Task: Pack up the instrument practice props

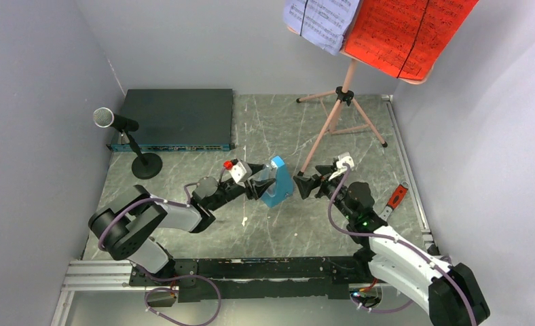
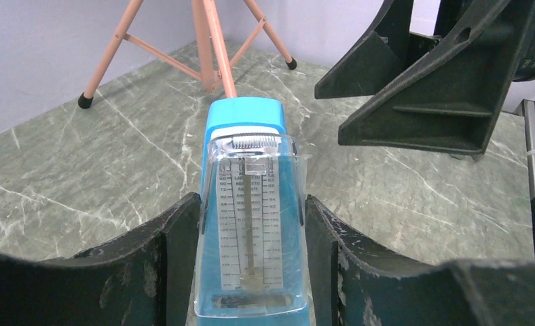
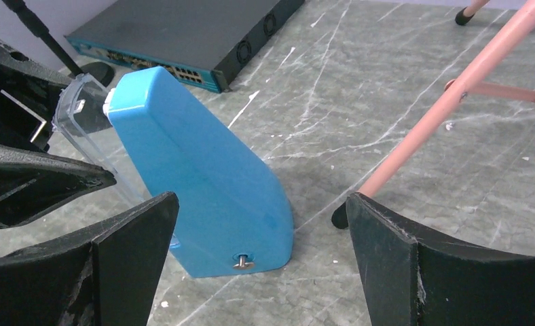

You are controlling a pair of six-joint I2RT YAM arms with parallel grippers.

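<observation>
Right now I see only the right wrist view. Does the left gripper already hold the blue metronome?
Observer: It seems so. In the left wrist view the left gripper has its fingers against both sides of the blue metronome, on its clear cover.
Operator: Thank you. Are the sheets already off the stand?
Observer: No. The top view shows the lavender sheet and the red sheet on the board of the pink music stand.
</observation>
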